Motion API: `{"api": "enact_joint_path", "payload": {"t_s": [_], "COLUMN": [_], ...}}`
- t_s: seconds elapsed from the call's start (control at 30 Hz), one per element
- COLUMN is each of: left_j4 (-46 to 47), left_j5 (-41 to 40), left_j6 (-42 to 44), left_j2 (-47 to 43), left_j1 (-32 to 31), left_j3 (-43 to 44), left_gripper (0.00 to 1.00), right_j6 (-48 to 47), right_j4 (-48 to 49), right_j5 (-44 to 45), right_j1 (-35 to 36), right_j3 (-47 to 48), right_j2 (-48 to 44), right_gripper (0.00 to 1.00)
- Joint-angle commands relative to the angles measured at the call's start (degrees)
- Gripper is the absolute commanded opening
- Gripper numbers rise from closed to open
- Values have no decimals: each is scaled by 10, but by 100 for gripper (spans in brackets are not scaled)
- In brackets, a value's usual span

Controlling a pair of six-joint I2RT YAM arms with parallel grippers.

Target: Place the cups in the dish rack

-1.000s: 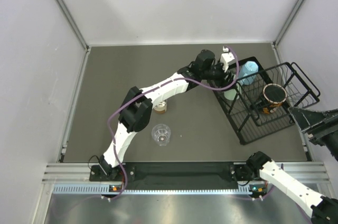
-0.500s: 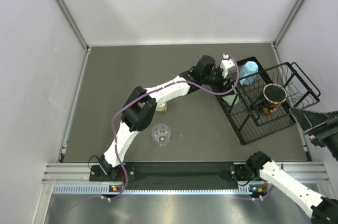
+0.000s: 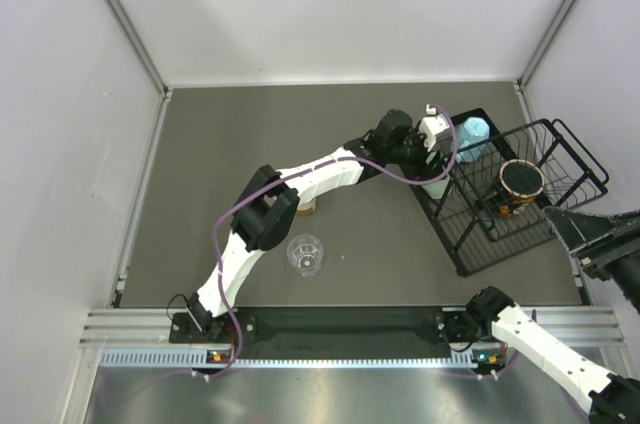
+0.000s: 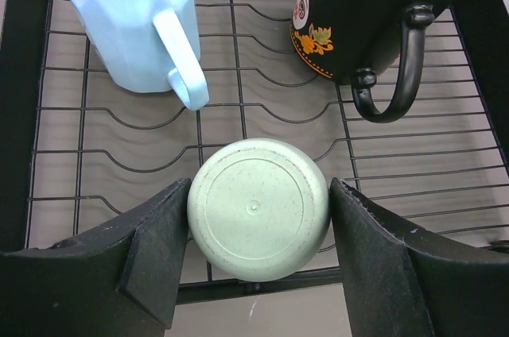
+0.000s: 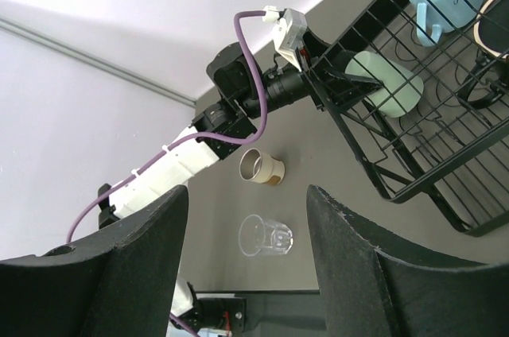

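The left claw (image 4: 258, 211) pinches the mint green tumbler (image 4: 256, 194), one black finger pressed on each side. The tumbler is smooth with tiny dark specks, and its round flat bottom faces the wrist camera. It sits just inside the edge of the dish rack (image 4: 20, 75), over the thin black wires.

Two more cups are in the rack behind it. The light blue mug (image 4: 135, 19) has flat sides and a chunky handle. The dark mug (image 4: 358, 19) is shiny black with orange dots, little flowers and a curly handle.

The right claw (image 5: 248, 190) is spread wide with nothing in it, off to the side of the rack.

Two cups wait on the table (image 3: 250, 144). The cream and brown cup is beside the left arm, and the clear ribbed cup (image 3: 306, 254) stands nearer the arm bases.

The table top is flat, dark grey and dull. Plain pale walls stand around it, with metal strips in the corners.
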Motion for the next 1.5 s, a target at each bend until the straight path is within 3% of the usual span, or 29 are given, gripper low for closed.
{"api": "enact_joint_path", "payload": {"t_s": [0.0, 0.3, 0.83, 0.97, 1.47], "left_j4": [32, 30, 46, 49, 72], "left_j5": [10, 9, 5, -10, -2], "left_j6": [14, 17, 19, 29, -5], "left_j2": [1, -7, -36, -45, -155], "left_j1": [-15, -16, -3, 5, 58], "left_j3": [2, -3, -28, -37, -107], "left_gripper": [55, 79, 82, 91, 93], "right_j6": [3, 1, -9, -14, -51], "right_j4": [-16, -15, -10, -7, 26], "right_j5": [-1, -3, -11, -17, -42], "right_j1": [7, 8, 8, 9, 24], "right_j3": [2, 0, 0, -9, -59], "right_j2": [-4, -5, 2, 7, 37], "right_gripper": [61, 61, 61, 61, 62]}}
